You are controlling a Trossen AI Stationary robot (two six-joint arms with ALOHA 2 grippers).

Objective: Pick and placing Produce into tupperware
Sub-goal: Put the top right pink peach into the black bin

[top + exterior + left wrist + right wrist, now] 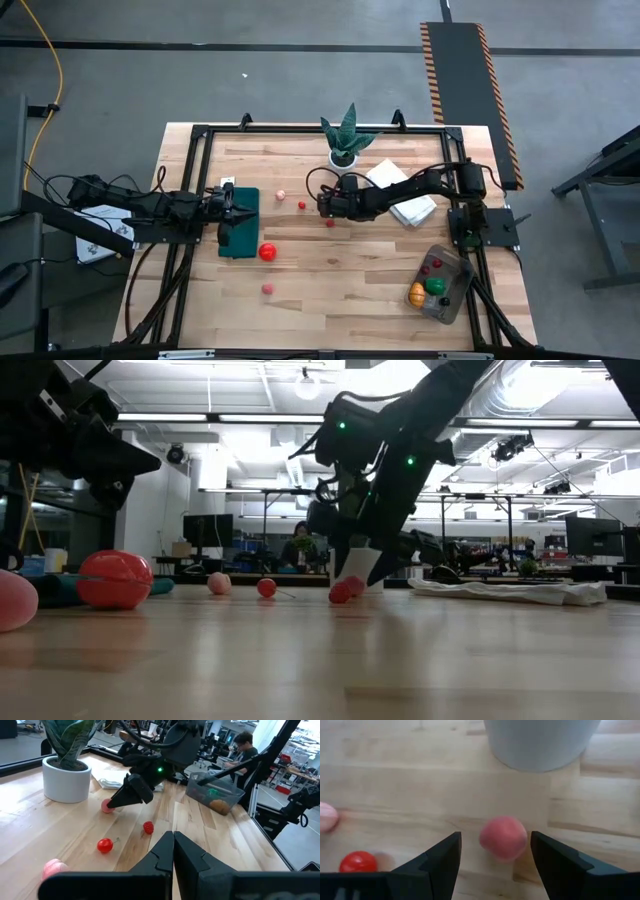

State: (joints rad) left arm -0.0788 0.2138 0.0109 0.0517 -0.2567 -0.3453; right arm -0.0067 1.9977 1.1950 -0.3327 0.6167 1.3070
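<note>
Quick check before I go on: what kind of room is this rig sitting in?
Most likely a robotics lab or workshop. Behind the wooden table the low view shows monitors on benches, exposed ceiling ducts, and a person seated at a workstation.

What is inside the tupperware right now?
The tupperware holds an orange piece, a green piece and two small dark red ones. Anything beneath those is hidden from above.

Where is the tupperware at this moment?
In the high view, the tupperware lies at the table's near right corner, beside the right arm's base, with several pieces of produce already inside.
</note>
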